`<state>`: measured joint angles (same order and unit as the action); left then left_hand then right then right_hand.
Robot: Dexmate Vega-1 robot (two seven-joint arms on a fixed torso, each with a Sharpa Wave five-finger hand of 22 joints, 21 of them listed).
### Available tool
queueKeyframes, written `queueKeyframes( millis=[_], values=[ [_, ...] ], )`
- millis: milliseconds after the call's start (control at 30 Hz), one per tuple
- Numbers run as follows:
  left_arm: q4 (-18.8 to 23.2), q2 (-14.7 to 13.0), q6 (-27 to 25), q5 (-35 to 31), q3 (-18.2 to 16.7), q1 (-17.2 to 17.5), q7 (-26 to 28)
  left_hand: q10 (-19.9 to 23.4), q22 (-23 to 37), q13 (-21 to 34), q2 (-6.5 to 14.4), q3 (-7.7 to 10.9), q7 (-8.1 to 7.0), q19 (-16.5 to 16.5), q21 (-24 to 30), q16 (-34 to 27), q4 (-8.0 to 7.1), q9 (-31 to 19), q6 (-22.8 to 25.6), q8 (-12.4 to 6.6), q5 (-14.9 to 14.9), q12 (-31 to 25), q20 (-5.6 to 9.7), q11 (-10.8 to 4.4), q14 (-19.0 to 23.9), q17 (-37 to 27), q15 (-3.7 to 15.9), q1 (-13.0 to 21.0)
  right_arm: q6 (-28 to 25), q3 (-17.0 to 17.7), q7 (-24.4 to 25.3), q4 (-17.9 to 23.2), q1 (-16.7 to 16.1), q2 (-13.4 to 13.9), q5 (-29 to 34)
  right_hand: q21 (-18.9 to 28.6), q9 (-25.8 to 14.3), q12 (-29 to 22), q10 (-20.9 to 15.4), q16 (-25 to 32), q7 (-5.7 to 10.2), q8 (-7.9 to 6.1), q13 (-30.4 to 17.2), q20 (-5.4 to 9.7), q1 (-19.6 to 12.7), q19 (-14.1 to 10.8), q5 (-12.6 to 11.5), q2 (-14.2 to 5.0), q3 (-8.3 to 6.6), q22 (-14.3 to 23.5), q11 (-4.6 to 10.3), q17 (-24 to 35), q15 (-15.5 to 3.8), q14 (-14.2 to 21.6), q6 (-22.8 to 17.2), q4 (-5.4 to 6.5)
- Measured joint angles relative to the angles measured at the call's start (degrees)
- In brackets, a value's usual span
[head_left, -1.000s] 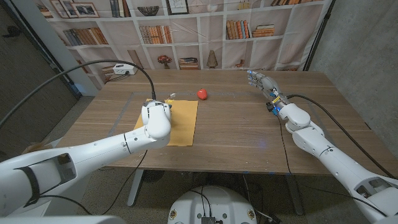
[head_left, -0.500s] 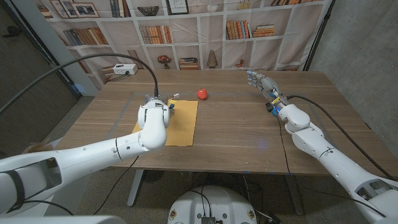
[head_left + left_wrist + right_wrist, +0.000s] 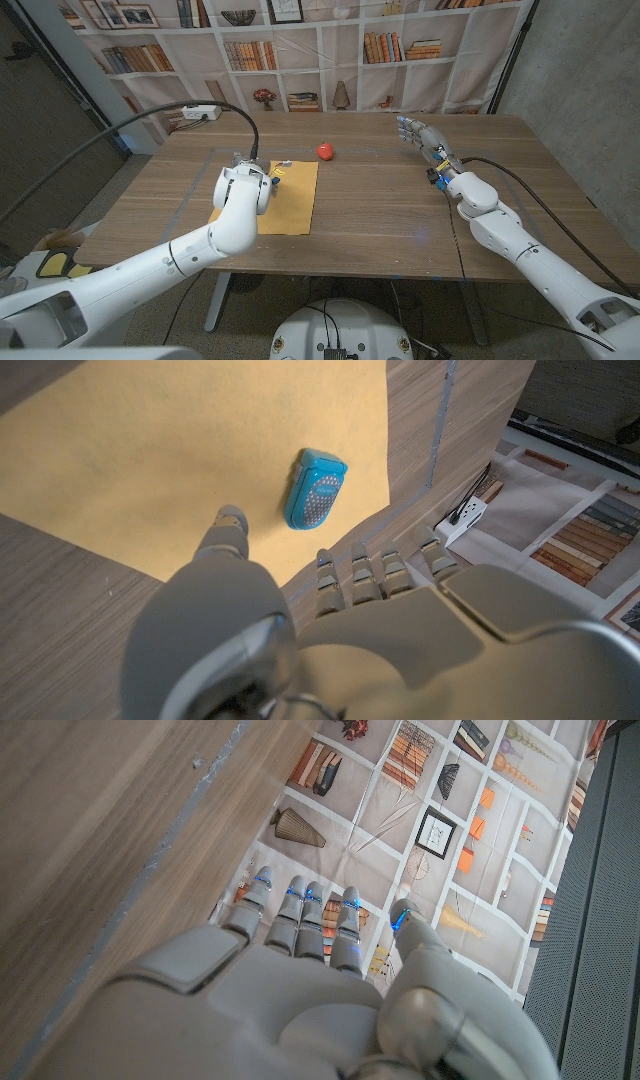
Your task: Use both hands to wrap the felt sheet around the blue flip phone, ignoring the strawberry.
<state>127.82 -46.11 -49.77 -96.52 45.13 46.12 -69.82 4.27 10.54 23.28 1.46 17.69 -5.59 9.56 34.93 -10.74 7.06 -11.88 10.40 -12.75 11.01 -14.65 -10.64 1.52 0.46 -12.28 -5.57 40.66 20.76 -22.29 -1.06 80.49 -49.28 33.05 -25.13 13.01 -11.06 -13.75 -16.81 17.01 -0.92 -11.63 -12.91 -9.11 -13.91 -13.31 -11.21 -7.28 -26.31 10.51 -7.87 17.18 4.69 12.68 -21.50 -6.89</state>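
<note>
The left hand [image 3: 330, 630] hangs over the far left part of the felt [image 3: 150, 470]. Its fingers [image 3: 352, 575] are apart and hold nothing; the thumb tip points at the phone [image 3: 315, 487] and stands just short of it. No contact with phone or felt is visible. In the head view this hand [image 3: 247, 180] covers the felt's [image 3: 290, 195] far left corner.

The phone lies closed on the felt, near the felt's left edge and far corner. It is a small rounded block, bright blue shell, with a paler dotted panel on top. It looks hard and smooth.

The felt is a flat mustard-yellow rectangle with a matt, soft surface and straight cut edges. It lies unfolded on the table [image 3: 380, 210], a wood-grain top.

The right hand [image 3: 422, 133] is well apart from the felt, out over the table's far right side, fingers [image 3: 300, 910] extended side by side, thumb apart, holding nothing.

The strawberry [image 3: 326, 151], red and rounded, sits on the table just beyond the felt's far right corner.

Step in hand: approach, wrapping not yet started. Next move, as judged: the left hand pinches the felt edge beside the phone, while the right hand stays where it is.
</note>
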Motion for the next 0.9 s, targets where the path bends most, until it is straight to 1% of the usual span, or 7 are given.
queueKeyframes(
  millis=[133,167,300,533,567,633,900],
  values=[
    [1.1,1.2,0.6,-0.3,-4.2,3.7,-0.3,-0.9,0.0,0.0,0.7,0.55,-1.84,0.2,-0.4,0.2,1.02,0.0,0.4,0.0,0.0,0.0,-0.21,-0.08,-0.8,0.1,-0.35,1.6,-0.2,0.0,0.5,0.1,-0.1,0.0,0.2,0.0,0.0,0.0,0.0,0.0,0.0,0.0,0.0,0.0,0.0,0.0,0.0,0.0,0.0,0.0,0.0,0.0,0.0,0.0,0.0,0.0],
    [1.5,1.6,6.8,-3.3,-5.6,4.9,-2.4,-0.9,0.0,0.0,0.9,0.8,-2.24,0.2,-0.6,0.2,1.28,0.0,0.7,0.0,0.0,0.0,-0.21,-0.08,-0.8,0.3,-0.35,2.5,-0.2,0.0,0.7,1.1,-0.7,0.0,0.3,0.0,0.0,0.0,0.0,0.0,0.0,0.0,0.0,0.0,0.0,0.0,0.0,0.0,0.0,0.0,0.0,0.0,0.0,0.0,0.0,0.0],
    [2.2,2.7,11.6,-6.4,-8.7,8.2,-3.5,-1.4,0.0,0.0,1.7,1.75,-3.58,0.2,-1.1,0.1,2.22,0.0,0.9,0.0,0.0,0.0,-0.2,-0.63,-1.7,0.5,0.58,5.1,-0.3,0.0,1.1,1.7,-1.1,0.0,0.5,0.0,0.0,0.0,0.0,0.0,0.0,0.0,0.0,0.0,0.0,0.0,0.0,0.0,0.0,0.0,0.0,0.0,0.0,0.0,0.0,0.0],
    [2.5,4.3,14.7,-8.7,-12.8,12.6,-4.3,-5.5,-0.2,-0.1,2.6,3.23,-6.3,0.5,-3.5,0.6,3.04,-0.3,0.0,0.28,-0.4,0.9,-0.51,-1.23,-8.5,1.3,0.59,10.7,-0.4,-0.1,1.5,2.1,-1.3,-0.3,0.9,0.0,0.0,0.0,0.0,0.0,-0.01,0.0,0.0,0.0,0.2,0.0,0.0,-0.22,0.16,0.0,0.0,0.0,0.0,0.0,-0.4,0.16],
    [2.5,4.5,18.8,-12.0,-13.3,13.2,-5.5,-6.0,-0.2,-0.1,2.6,3.23,-6.3,0.5,-3.8,0.6,3.04,-0.3,0.0,0.28,-0.4,1.0,-0.51,-1.3,-9.4,1.4,0.59,11.0,-0.4,-0.1,1.5,2.1,-1.3,-0.3,1.0,0.0,0.0,0.0,0.0,0.0,-0.01,0.0,0.0,0.0,0.2,0.0,0.0,-0.22,0.16,0.0,0.0,0.0,0.0,0.0,-0.4,0.16],
    [2.4,4.8,21.2,-14.1,-14.0,14.0,-6.4,-7.2,-0.2,-0.2,2.4,3.23,-6.42,0.5,-4.5,0.6,3.04,-0.4,-0.1,0.28,-0.4,1.5,-0.52,-1.23,-10.1,1.5,0.33,11.6,-0.4,-0.2,1.5,2.1,-1.3,-0.4,1.1,0.0,0.0,0.0,0.0,0.0,-0.01,0.0,0.0,0.0,0.2,0.0,0.0,-0.23,0.16,0.0,0.0,0.0,0.0,0.0,-0.4,0.16],
    [1.0,6.3,26.5,-19.7,-16.2,16.9,-7.9,-13.7,0.0,-0.7,1.9,2.26,-6.77,0.6,-7.9,0.6,1.76,-1.4,-6.1,0.9,-0.4,3.2,-1.04,0.87,-10.5,1.6,-1.58,13.0,-0.6,-0.7,1.6,1.8,-0.6,-0.9,1.4,0.0,0.0,0.0,-0.3,0.0,-0.22,0.0,0.0,0.31,0.2,-0.3,0.0,-0.23,0.16,0.0,-0.32,0.0,-0.32,0.3,-0.6,0.16]
  ],
)
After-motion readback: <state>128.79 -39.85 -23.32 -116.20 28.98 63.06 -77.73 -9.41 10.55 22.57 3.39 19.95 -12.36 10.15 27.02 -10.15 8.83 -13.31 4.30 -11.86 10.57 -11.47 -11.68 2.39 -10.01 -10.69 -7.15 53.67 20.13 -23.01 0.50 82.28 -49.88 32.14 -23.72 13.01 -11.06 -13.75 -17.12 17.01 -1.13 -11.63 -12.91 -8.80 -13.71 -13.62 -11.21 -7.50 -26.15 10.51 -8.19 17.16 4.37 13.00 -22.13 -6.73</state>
